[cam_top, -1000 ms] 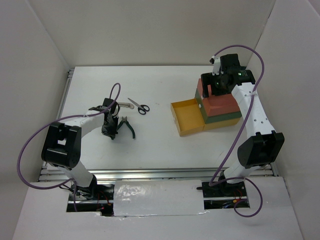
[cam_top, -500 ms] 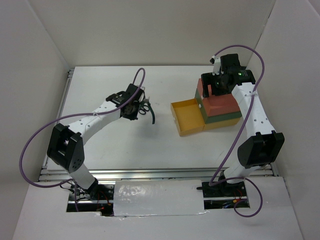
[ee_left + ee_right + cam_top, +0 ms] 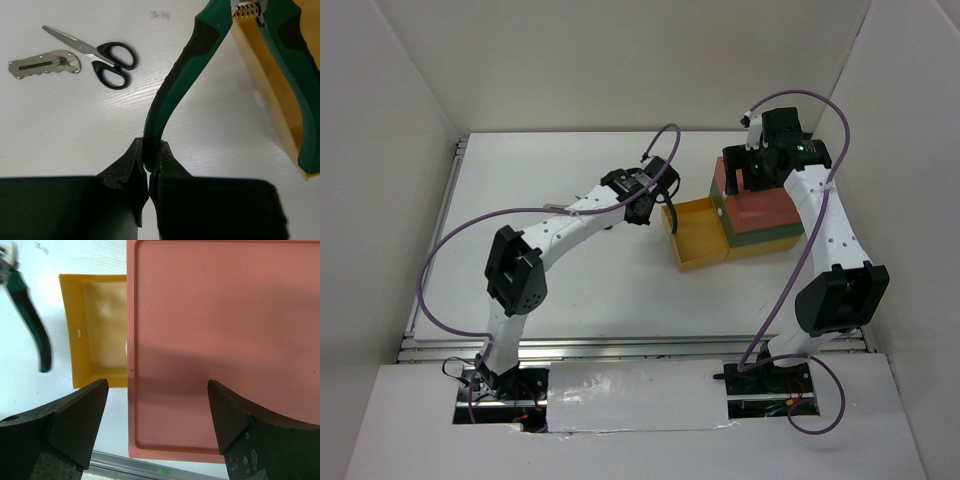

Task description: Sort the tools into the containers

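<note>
Left wrist: left fingers pinch a curved, rubbery green pliers handle.
Right wrist: right fingers spread wide over smooth red box.
Bench: black-handled scissors.

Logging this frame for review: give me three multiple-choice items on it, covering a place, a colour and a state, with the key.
1. Where are the scissors?
A) held aloft
B) on the table beside the silver tool
C) out of view

2. What colour is the open drawer?
A) red
B) green
C) yellow

3. The left claw is:
A) open
B) shut on the pliers
C) shut on the scissors

Key:
1 B, the left wrist view shows them lying by the silver tool.
2 C, only the yellow one juts from the stack.
3 B, it pinches one green handle.
</note>
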